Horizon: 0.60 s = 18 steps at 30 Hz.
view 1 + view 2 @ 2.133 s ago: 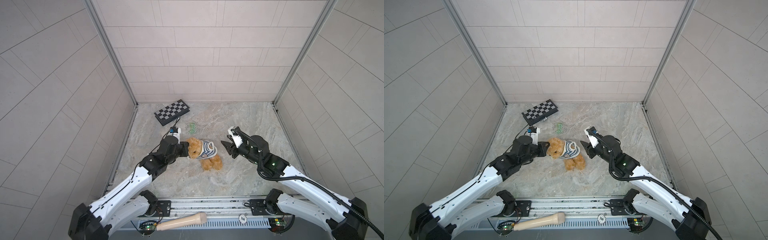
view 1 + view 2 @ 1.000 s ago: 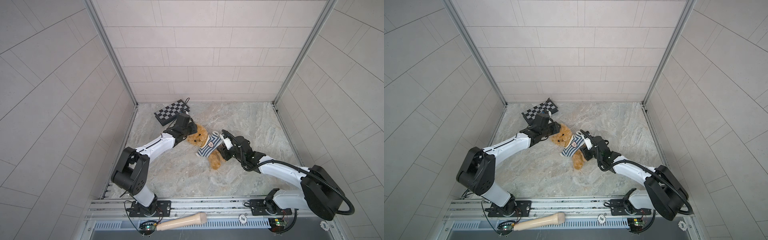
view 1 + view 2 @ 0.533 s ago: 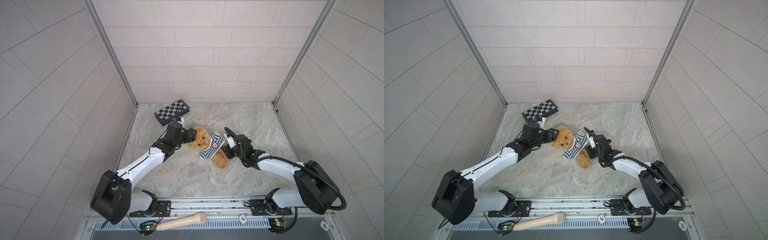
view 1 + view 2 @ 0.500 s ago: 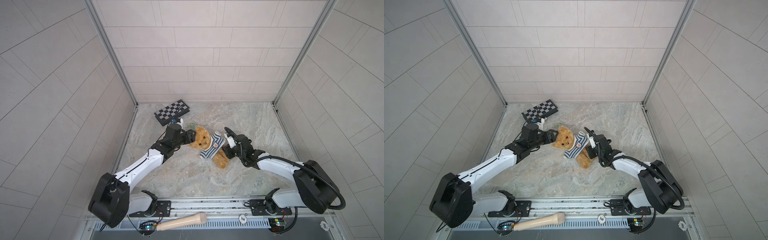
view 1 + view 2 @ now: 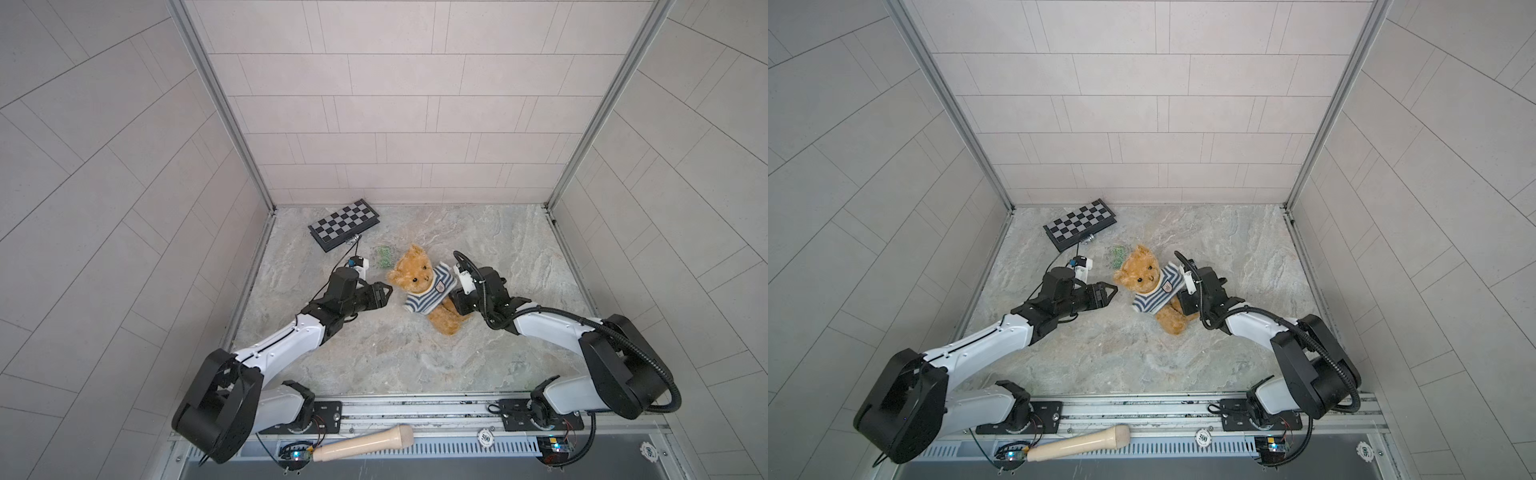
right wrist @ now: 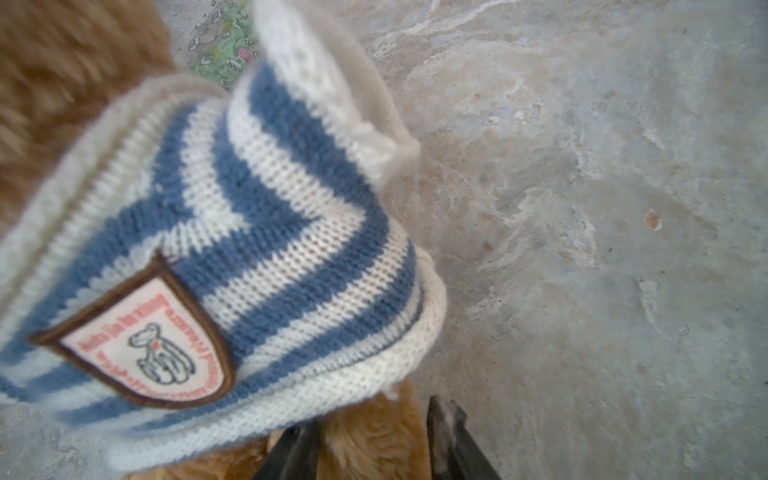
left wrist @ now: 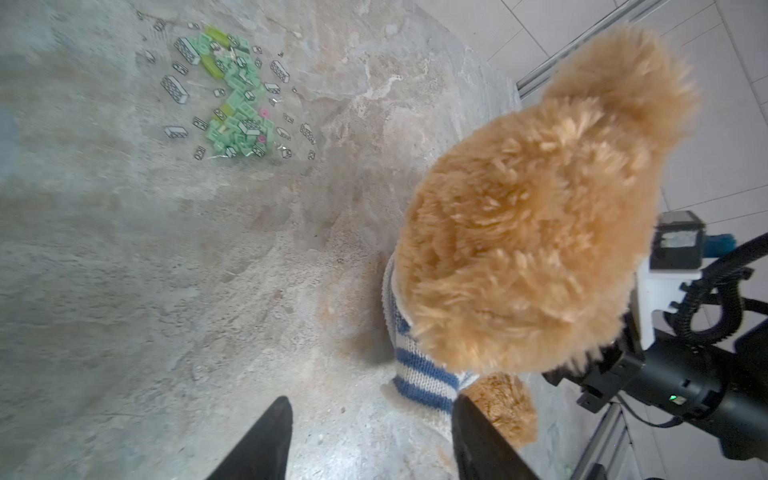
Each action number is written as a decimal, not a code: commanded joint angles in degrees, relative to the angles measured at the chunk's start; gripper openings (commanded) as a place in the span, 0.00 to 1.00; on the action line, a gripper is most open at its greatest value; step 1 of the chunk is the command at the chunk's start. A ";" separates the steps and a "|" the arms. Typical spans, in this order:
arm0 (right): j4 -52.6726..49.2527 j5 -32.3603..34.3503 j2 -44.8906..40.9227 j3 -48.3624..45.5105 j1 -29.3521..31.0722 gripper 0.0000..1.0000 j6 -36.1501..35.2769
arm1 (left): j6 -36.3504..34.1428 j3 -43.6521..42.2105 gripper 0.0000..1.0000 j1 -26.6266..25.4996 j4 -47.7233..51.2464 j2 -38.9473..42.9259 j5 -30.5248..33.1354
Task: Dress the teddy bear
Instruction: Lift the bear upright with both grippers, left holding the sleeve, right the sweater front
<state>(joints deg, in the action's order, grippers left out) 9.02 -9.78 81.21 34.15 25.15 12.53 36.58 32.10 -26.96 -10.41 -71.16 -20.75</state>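
Note:
The teddy bear leans propped up mid-floor, head toward the back left, legs toward the front. A blue-and-white striped sweater with a shield badge covers its torso; one sleeve sticks up limp. My right gripper is shut on the bear's furry lower body just under the sweater hem. My left gripper hangs open to the left of the bear's head, apart from it, with only floor between its fingers. In the left wrist view the bear's head fills the right side.
A folded chessboard lies at the back left. A clear bag of green bricks sits just behind the bear. A wooden handle and a poker chip rest on the front rail. Tiled walls enclose three sides.
My left gripper opened off the bear's head and drew back toward the front. The bear, held by the right gripper, now stands more upright.

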 commanded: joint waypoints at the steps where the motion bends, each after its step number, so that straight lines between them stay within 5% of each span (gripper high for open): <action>1: 0.04 0.20 0.07 0.30 -0.57 0.45 0.57 | -0.27 -0.78 0.57 -1.23 -4.69 -0.58 -2.54; 11: 0.56 -1.20 1.65 0.46 -1.24 0.42 1.63 | 2.34 -3.60 0.45 -8.52 -13.81 -4.58 0.20; 18: 0.56 -1.56 2.31 0.56 -1.38 0.41 1.93 | 2.65 -3.28 0.64 -10.57 -20.09 -9.36 -0.83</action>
<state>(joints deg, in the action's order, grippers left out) 9.89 -10.96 82.81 34.15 23.94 13.98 39.07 28.38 -36.86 -25.58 -78.70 -21.43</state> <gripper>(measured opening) 0.410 0.631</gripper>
